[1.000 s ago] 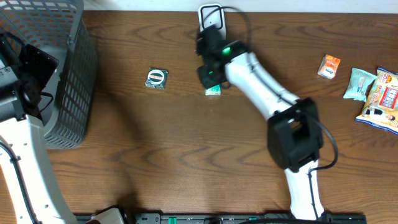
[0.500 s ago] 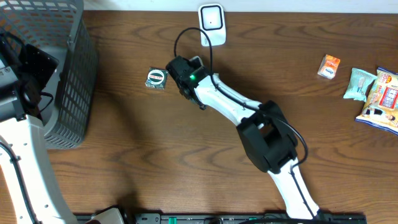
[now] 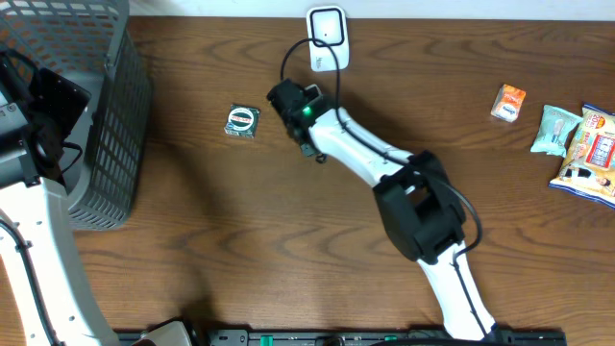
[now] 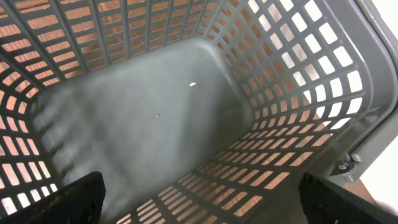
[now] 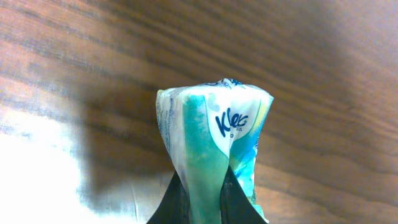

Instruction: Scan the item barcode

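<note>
In the right wrist view my right gripper [image 5: 202, 190] is shut on a teal and white tissue pack [image 5: 211, 124], pinched narrow between the black fingers and held above the wooden table. Overhead, that gripper [image 3: 288, 98] sits left of and below the white scanner [image 3: 327, 29] at the table's back edge, and the pack is mostly hidden under it. My left gripper [image 4: 205, 211] stands wide open over the inside of the grey basket [image 4: 298, 93], with nothing between its fingers.
The grey basket [image 3: 106, 125] stands at the far left. A dark green packet [image 3: 242, 120] lies left of the right gripper. At the far right lie an orange packet [image 3: 509, 102], a pale green packet [image 3: 555, 131] and a snack bag [image 3: 591, 154].
The right arm swung left from just below the scanner, then eased back slightly. Its jaws closed on the tissue pack, which no longer lies on the table. The left arm held still.
</note>
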